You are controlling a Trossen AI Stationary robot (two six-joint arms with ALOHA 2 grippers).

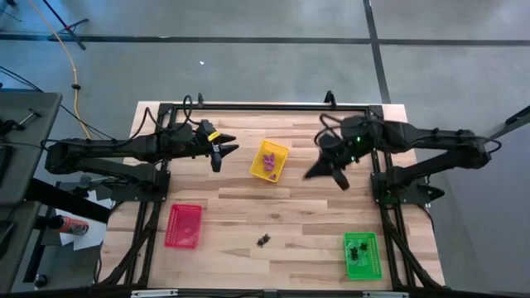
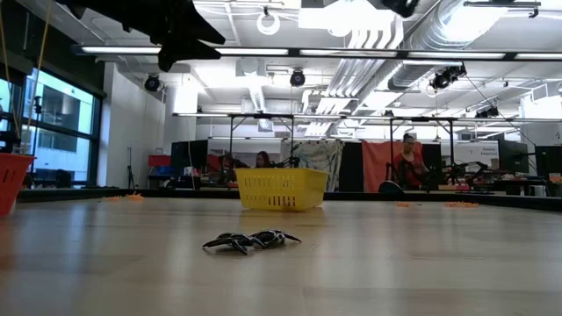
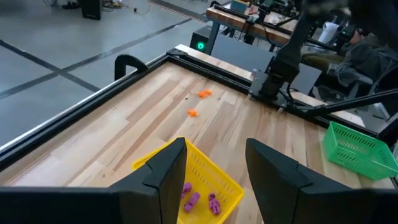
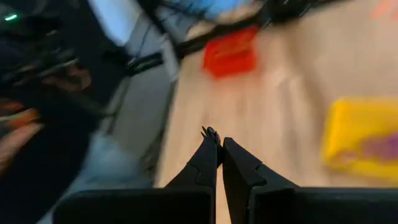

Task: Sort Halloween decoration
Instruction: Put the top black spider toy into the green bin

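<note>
The left wrist and low views reveal orange trinkets [image 3: 204, 94] beyond the yellow tray [image 3: 205, 171], where the left gripper [image 3: 214, 163] hovers parted and empty, the right gripper [image 4: 219, 142] pinched closed.

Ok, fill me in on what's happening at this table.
Two arms are sorting tiny trinkets into trays. The yellow tray holds purple pieces, the green tray black ones; the red tray looks empty. The left gripper is open beside the yellow tray, holding nothing. The right gripper is shut, on the yellow tray's other side. Black spiders lie loose on the table.
</note>
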